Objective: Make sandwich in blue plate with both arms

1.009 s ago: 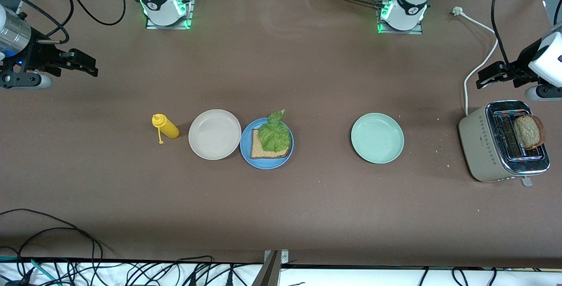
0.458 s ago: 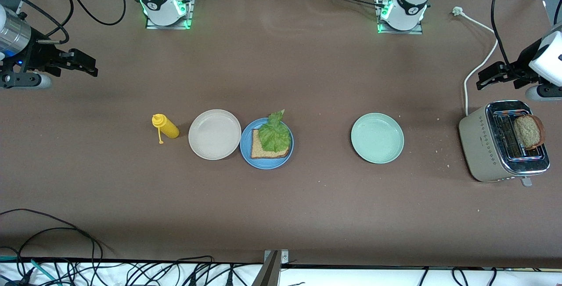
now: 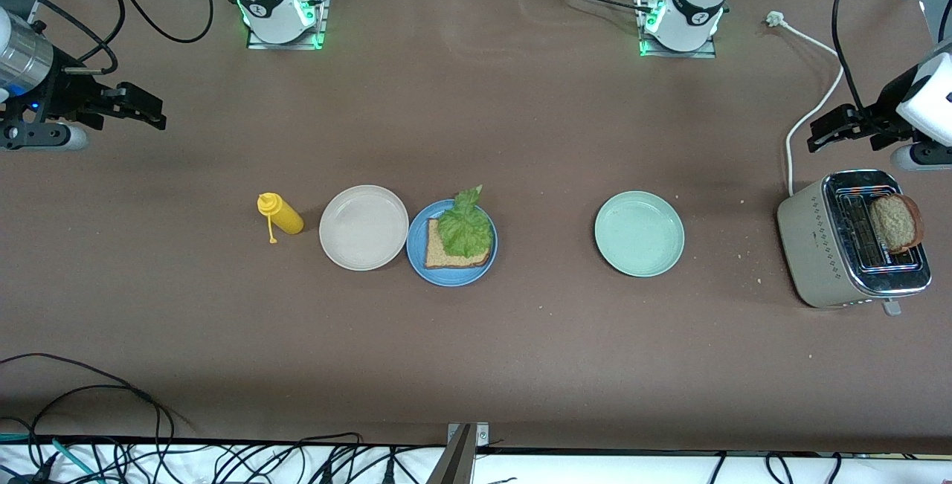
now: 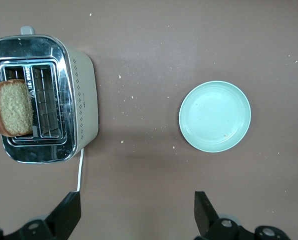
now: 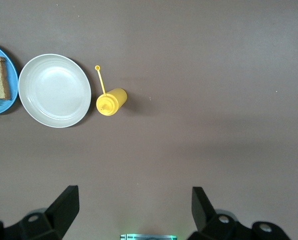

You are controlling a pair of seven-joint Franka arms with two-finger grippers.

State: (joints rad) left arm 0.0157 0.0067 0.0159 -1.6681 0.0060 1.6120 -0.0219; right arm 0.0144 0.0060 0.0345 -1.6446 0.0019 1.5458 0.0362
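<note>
We see the blue plate [image 3: 451, 243] near the middle of the tabletop [image 3: 520, 134], holding one slice of brown bread [image 3: 446, 253] with a ruffled lettuce leaf [image 3: 465, 225] laid over it; the leaf's tip pokes past the rim at about 12 o'clock. No top slice covers the sandwich. The beige plate [image 3: 364, 227] touches the blue plate at its 9 o'clock and holds nothing. A yellow squeeze bottle [image 3: 279, 213] lies at the beige plate's 9 o'clock. The pale green plate [image 3: 639, 233] sits well apart toward the left arm's end, also holding nothing. The toaster [image 3: 850, 240] stands at that end, with a bread slice [image 3: 896, 221] sticking up from one slot. The left tool [image 3: 844, 127] hangs open above the tabletop beside the toaster; the right tool [image 3: 134, 106] waits open over bare tabletop.
</note>
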